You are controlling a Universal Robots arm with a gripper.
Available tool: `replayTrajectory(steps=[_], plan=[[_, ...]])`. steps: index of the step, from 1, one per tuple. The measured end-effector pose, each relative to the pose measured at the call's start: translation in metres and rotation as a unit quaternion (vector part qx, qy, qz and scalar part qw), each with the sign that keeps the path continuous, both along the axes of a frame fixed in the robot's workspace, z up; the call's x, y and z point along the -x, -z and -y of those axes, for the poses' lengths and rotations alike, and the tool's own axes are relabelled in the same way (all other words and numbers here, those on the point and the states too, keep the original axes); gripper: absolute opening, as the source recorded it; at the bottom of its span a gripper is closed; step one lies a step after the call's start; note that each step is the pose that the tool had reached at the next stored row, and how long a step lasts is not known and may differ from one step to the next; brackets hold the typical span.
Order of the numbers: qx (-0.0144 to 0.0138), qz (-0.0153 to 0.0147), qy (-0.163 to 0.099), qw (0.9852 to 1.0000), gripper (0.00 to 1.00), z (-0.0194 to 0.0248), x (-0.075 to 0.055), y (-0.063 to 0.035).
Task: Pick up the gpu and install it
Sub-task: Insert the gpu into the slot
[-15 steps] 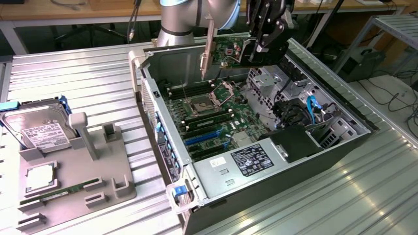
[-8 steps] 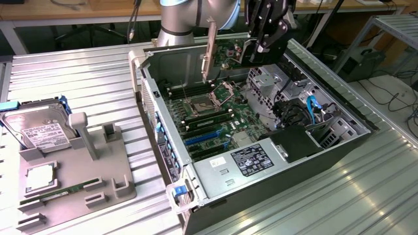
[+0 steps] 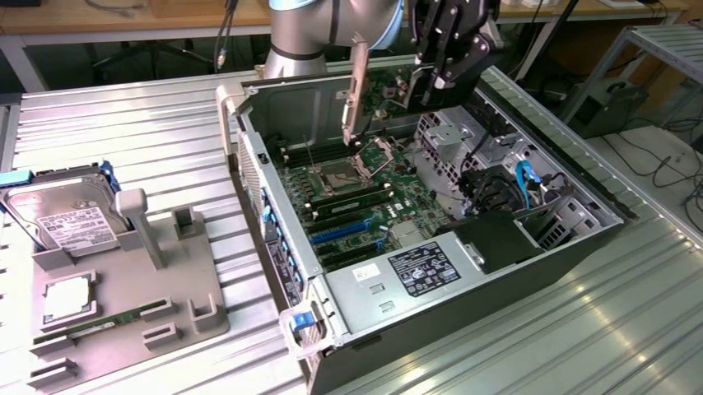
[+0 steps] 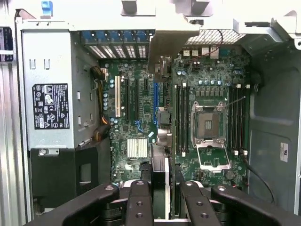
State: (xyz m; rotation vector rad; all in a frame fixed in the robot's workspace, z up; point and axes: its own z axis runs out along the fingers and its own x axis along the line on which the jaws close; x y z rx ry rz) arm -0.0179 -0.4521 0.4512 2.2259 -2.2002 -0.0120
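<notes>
Ribbed grey metal table (image 3: 132, 140), bearing an open black-and-grey tower computer case (image 3: 495, 321) laid on its side. Green motherboard (image 4: 216, 89) faces up inside.

The black two-fingered gripper (image 4: 162, 193) hangs above the board, jaws narrow and clamped on the gpu (image 4: 160, 169) — a thin dark-green circuit card with a silvery bracket strip, held on edge. In the exterior view the bracket points down over the case.

Key relation: the card's long axis runs parallel to the long blue expansion slot (image 4: 155, 96), lower edge nearly over it, bracket end toward the vented rear wall — card well clear of the board, not yet seated
</notes>
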Motion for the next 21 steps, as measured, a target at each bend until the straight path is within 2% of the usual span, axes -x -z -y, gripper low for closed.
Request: replayTrajectory(steps=[6, 12, 16, 21], plan=[[0.0000, 0.0000, -0.030, 0.9995, 0.28, 0.0001, 0.0000, 0.0003], [0.0000, 0.0000, -0.062, 0.9980, 0.28, 0.0001, 0.0000, 0.0007], [0.0000, 0.0000, -0.061, 0.9981, 0.28, 0.0001, 0.0000, 0.0034], [-0.0001, -0.0005, -0.032, 0.9995, 0.28, 0.0001, 0.0000, 0.0098]])
